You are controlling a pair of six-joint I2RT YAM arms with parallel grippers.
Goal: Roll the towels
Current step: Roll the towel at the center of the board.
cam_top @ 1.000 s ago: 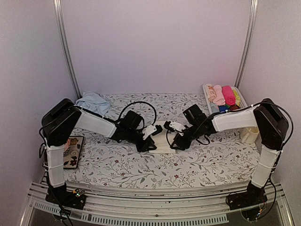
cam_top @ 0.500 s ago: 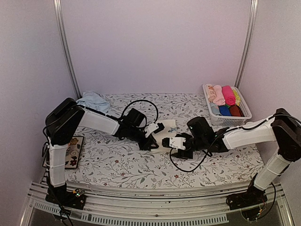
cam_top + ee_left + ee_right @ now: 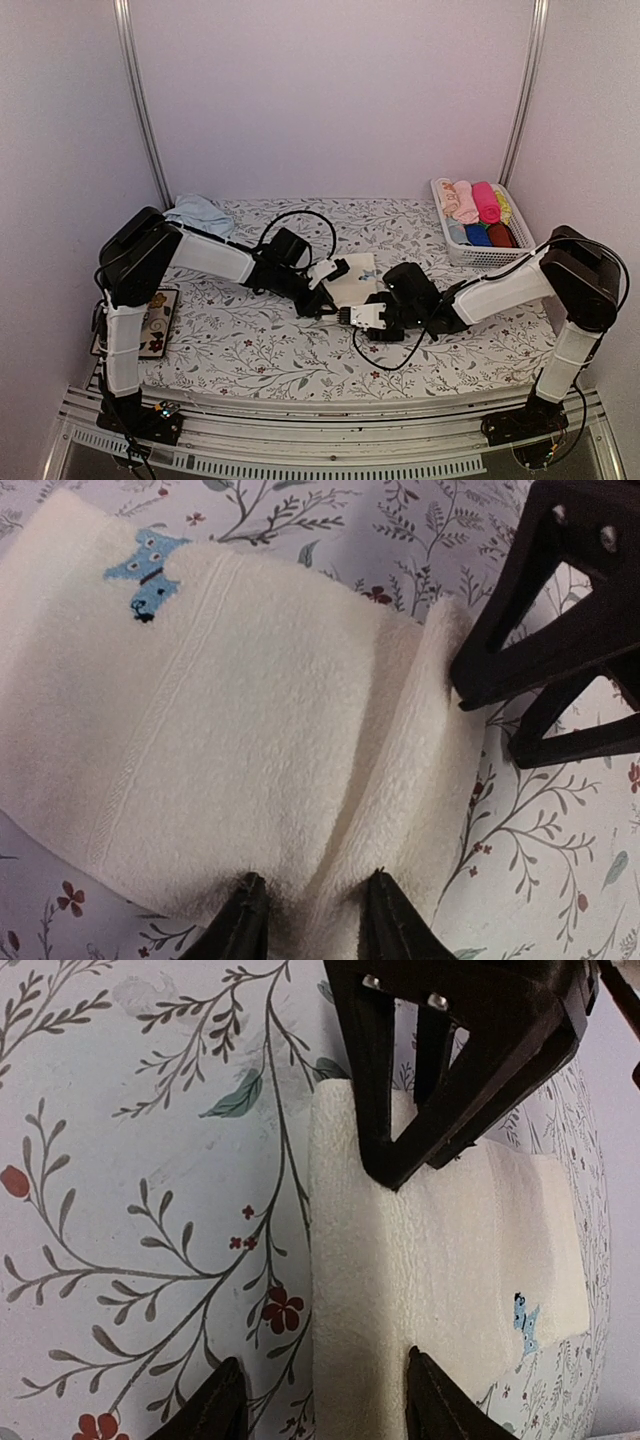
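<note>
Item: cream terry towel with a blue dog motif, on the floral tabletop. We record the left gripper, jaws part open astride its rolled fold; right gripper, newly swung in opposite, jaws released, astride the same fold. Rolling barely begun.

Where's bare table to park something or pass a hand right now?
Free: front strip between the near edge and the cream towel; back middle between the blue towel and the basket. Crowded: centre, where left gripper and right gripper meet on the cream towel.
</note>
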